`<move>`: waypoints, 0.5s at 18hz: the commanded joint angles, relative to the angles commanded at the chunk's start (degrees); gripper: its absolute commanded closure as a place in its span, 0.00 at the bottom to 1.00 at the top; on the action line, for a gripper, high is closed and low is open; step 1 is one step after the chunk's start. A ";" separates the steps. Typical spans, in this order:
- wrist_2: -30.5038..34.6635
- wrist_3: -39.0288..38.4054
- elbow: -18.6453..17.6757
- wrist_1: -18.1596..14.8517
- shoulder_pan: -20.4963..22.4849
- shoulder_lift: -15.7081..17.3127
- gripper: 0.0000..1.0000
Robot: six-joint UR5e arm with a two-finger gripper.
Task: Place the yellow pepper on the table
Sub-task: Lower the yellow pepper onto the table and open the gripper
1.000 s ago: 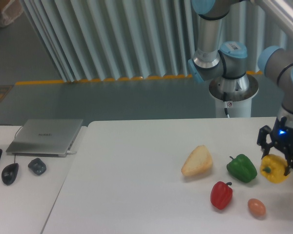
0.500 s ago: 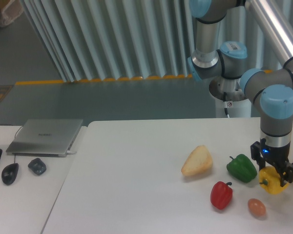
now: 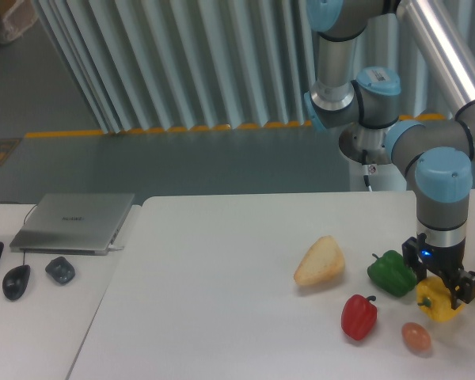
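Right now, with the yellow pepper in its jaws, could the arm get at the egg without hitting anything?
Probably not yet: the gripper is shut on the yellow pepper. The egg lies just beside it on the table, nothing between them.

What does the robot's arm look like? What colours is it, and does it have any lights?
The arm is made of round silver-grey metal tubes joined by fat joints with light-blue caps. Its base is a white round pedestal with a thin cable hanging near it. At the end sits a small black two-finger gripper with a tiny blue light glowing on it.
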 joint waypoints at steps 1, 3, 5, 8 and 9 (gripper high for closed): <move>0.00 0.00 0.00 0.00 0.00 0.00 0.20; -0.09 0.09 0.09 0.00 -0.35 0.17 0.10; 0.00 0.09 0.18 0.00 -0.88 0.26 0.00; 0.00 0.17 0.09 0.00 -0.97 0.44 0.00; 0.00 0.18 0.09 0.00 -0.97 0.44 0.00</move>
